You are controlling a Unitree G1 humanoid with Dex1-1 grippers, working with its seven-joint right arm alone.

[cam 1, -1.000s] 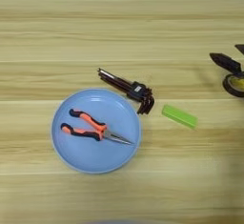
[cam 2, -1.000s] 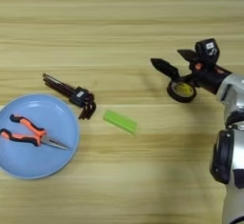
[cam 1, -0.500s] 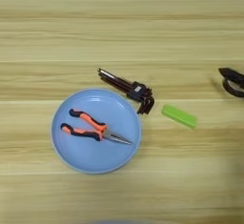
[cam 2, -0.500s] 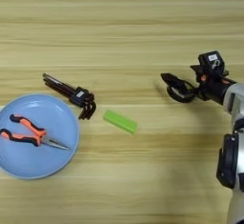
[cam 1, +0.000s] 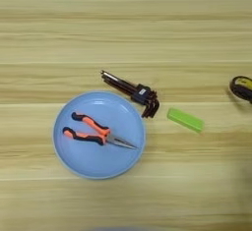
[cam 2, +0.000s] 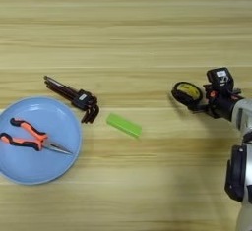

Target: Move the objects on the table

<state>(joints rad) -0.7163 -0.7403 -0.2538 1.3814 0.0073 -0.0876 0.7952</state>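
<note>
On the table (cam 1: 123,23), a black tape ring with a yellow core (cam 2: 188,90) lies at the right. My right gripper (cam 2: 186,98) comes in from the right edge, and its black fingers are spread wide at the ring. The ring rests on the wood. A flat green bar (cam 1: 185,120) lies near the middle. Left of it is a black hex-key bundle (cam 1: 133,91), just off a blue plate's rim (cam 1: 64,161). Orange-and-black needle-nose pliers (cam 1: 96,132) lie inside that plate.
My silver forearm (cam 2: 240,176) runs down the right edge in the right eye view. Bare wood stretches across the far half of the table and along the near edge.
My gripper's fingers, spread wide above the tape ring a second ago, have come down to it, still open. The ring, plate, pliers, hex keys and green bar have stayed where they were.
</note>
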